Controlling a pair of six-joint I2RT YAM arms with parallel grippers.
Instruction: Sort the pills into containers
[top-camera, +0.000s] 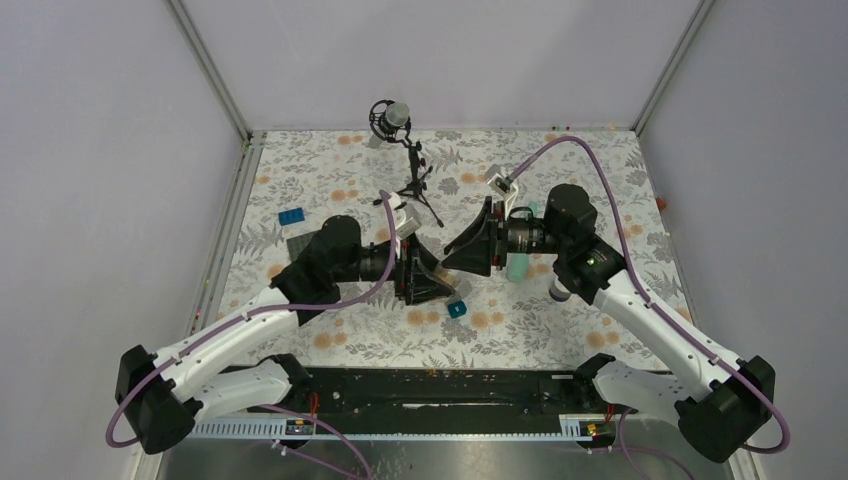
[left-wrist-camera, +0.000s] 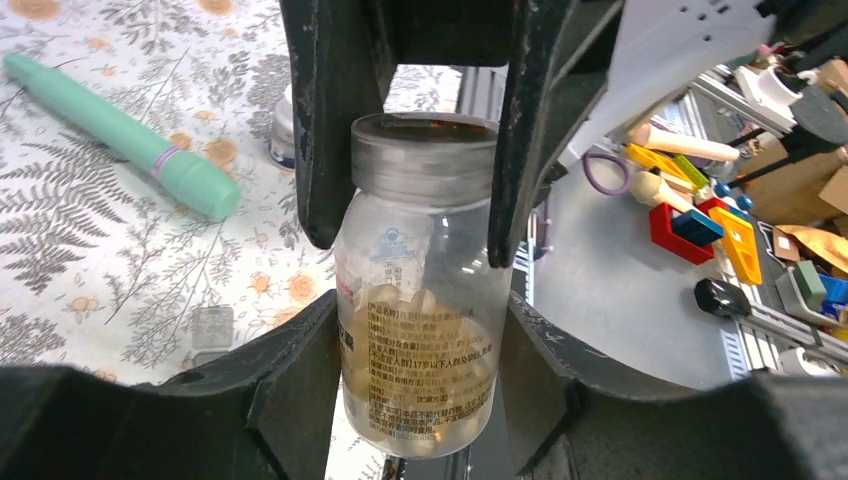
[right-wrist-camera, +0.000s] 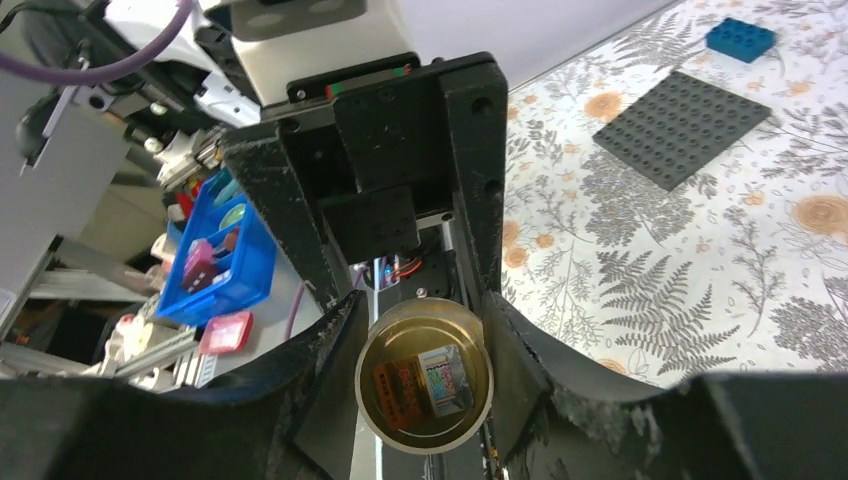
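Observation:
A small clear glass jar (left-wrist-camera: 420, 300) with pale amber pills (left-wrist-camera: 425, 400) inside hangs above the table between both grippers. My left gripper (left-wrist-camera: 415, 335) is shut on the jar's body. My right gripper (right-wrist-camera: 423, 320) is shut on the jar's lid (right-wrist-camera: 425, 385), and its fingers (left-wrist-camera: 325, 190) flank the lid in the left wrist view. In the top view the two grippers (top-camera: 445, 265) meet nose to nose and hide the jar. The mint-green tube (left-wrist-camera: 110, 130) lies on the cloth, partly under the right arm (top-camera: 518, 266). The teal cube (top-camera: 457, 309) sits near the left gripper. A small grey cube (left-wrist-camera: 212, 327) lies below the jar.
A dark grey studded plate (right-wrist-camera: 682, 127) and a blue brick (right-wrist-camera: 740, 38) lie at the left of the cloth, also seen in the top view (top-camera: 292, 216). A microphone on a tripod (top-camera: 408, 165) stands at the back middle. A small white cap-like object (left-wrist-camera: 283, 125) lies near the tube.

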